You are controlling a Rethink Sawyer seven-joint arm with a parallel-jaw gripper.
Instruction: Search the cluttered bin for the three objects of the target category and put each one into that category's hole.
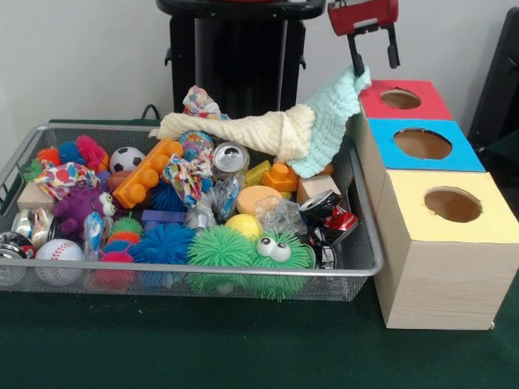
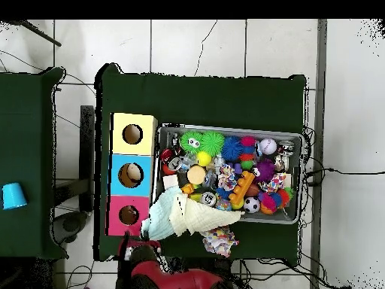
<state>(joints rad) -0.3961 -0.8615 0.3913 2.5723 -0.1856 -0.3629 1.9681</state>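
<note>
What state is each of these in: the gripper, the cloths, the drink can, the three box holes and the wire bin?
gripper: raised, open beside the mint cloth
mint cloth: hanging over the bin's edge
cream cloth: draped across the toys
drink can: tilted, top showing
box holes: open
wire bin: full of toys

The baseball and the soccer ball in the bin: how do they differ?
The baseball is white with red stitching; the soccer ball is white with black patches. In the front view, the baseball lies at the near edge, the soccer ball at the far side. Both are small round balls.
</note>
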